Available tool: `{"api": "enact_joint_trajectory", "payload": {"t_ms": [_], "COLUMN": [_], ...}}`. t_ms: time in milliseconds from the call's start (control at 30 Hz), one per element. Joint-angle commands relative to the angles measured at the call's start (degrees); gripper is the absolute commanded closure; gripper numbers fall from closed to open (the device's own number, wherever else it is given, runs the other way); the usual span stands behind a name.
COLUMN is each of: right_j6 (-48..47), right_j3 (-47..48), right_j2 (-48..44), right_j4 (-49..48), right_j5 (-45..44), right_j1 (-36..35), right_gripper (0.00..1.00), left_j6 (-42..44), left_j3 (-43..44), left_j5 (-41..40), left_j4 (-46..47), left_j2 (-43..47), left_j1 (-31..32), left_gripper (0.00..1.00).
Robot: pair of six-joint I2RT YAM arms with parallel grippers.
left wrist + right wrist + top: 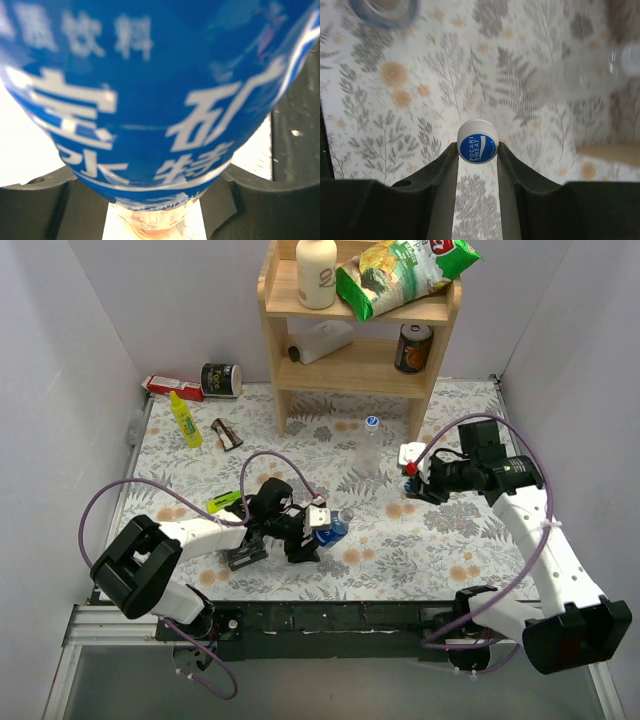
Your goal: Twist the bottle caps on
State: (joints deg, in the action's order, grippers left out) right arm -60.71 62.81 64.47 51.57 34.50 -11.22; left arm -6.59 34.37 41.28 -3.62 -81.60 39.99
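Note:
My left gripper is shut on the blue-labelled clear bottle, held tilted low over the table. In the left wrist view the blue label fills the frame, with the black jaws pressed on both sides. My right gripper is shut on a small blue cap printed "POCARI SWEAT", held above the table to the right of that bottle. The bottle shows blurred at the top left of the right wrist view. The plain clear bottle stands upright behind, a blue cap on top.
A wooden shelf stands at the back with a white bottle, a snack bag, a can and a lying white bottle. A yellow squeeze bottle, a red packet and a tin lie at the back left.

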Motion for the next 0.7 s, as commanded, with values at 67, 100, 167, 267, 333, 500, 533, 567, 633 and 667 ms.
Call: {"api": "enact_joint_trajectory", "payload": {"t_ms": [67, 100, 167, 267, 333, 500, 533, 567, 633, 667], "right_j6": [1.3, 1.5, 1.0, -1.9, -4.4, -7.0, -7.3, -7.6, -7.6, -7.6], "right_j3": [5.6, 6.7, 7.8, 9.7, 10.1, 8.5, 7.8, 7.7, 7.7, 7.9], "right_j2": [-0.8, 0.5, 1.6, 3.5, 4.2, 5.4, 5.6, 6.0, 6.5, 7.2], "right_j4": [2.0, 1.4, 0.9, 2.0, 3.2, 3.2, 2.9, 2.3, 1.6, 1.5], "right_j5": [6.6, 6.3, 5.3, 4.7, 4.3, 4.1, 3.8, 3.8, 3.8, 3.6], "right_j1": [-14.0, -15.1, -18.1, -21.0, -22.8, -25.2, -25.5, -25.9, -26.6, -26.8], "right_gripper": [0.72, 0.72, 0.73, 0.74, 0.74, 0.74, 0.74, 0.74, 0.74, 0.74], "left_j6": [5.1, 5.5, 6.2, 6.2, 6.2, 5.5, 5.4, 5.3, 5.1, 5.1], "left_j3": [3.9, 4.1, 4.7, 5.1, 5.1, 4.1, 4.0, 4.0, 4.0, 4.0], "left_j5": [-0.7, -0.8, -0.9, -0.8, -0.8, -0.9, -0.9, -0.8, -0.5, -0.3], "left_j4": [2.7, 2.7, 2.7, 2.7, 2.7, 4.8, 5.1, 5.2, 5.3, 5.3], "left_j2": [-2.4, -2.6, -2.7, -2.7, -2.6, -2.4, -2.5, -2.5, -2.4, -2.2], "left_j1": [1.6, 1.8, 1.8, 1.8, 1.9, 2.0, 2.0, 2.0, 2.1, 2.1], "left_gripper": [1.00, 1.00, 1.00, 1.00, 1.00, 1.00, 1.00, 1.00, 1.00, 1.00]}}
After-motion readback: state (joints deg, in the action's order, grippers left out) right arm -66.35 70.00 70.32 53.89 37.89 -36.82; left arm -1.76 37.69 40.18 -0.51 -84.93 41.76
